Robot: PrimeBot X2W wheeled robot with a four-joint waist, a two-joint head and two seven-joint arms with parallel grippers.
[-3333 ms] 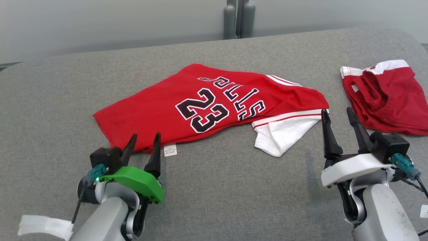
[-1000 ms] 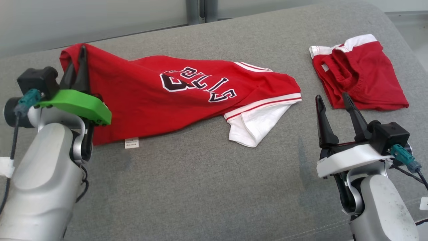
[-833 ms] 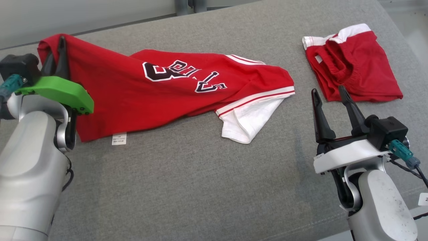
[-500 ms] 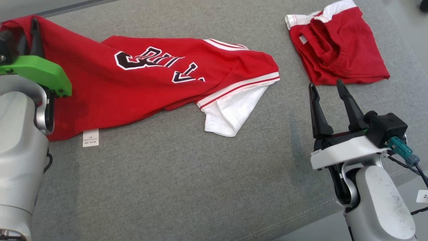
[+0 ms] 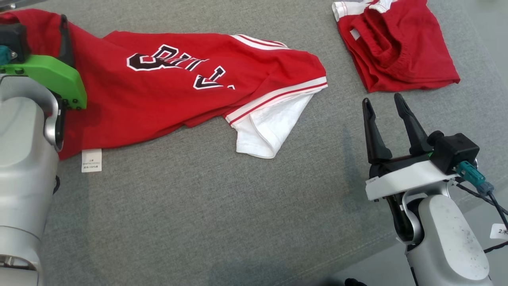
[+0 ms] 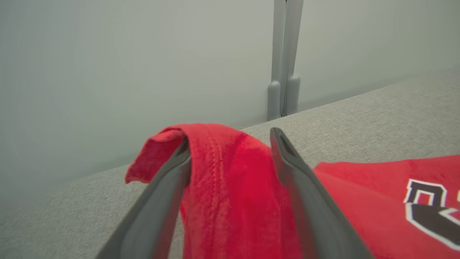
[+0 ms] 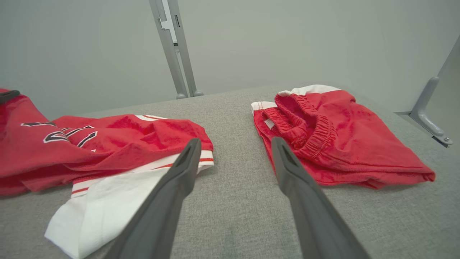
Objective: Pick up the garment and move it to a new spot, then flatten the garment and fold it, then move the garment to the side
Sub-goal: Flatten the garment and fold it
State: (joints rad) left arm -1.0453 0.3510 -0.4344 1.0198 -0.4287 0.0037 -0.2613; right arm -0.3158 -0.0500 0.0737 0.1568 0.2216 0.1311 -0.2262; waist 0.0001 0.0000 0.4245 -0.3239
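The garment (image 5: 190,87) lies on the grey cushion (image 5: 238,214), its long axis running from the upper left of the head view down towards the middle, ending in a white sleeve (image 5: 270,127); the left gripper (image 6: 230,137) sits at the upper-left end, jaws apart and clamping nothing, though the hem drapes over one finger (image 6: 158,201); the right gripper (image 5: 381,99), open and empty at lower right, is nearer the sleeve end, which lies up and left of it; flattening likely needs both ends drawn apart
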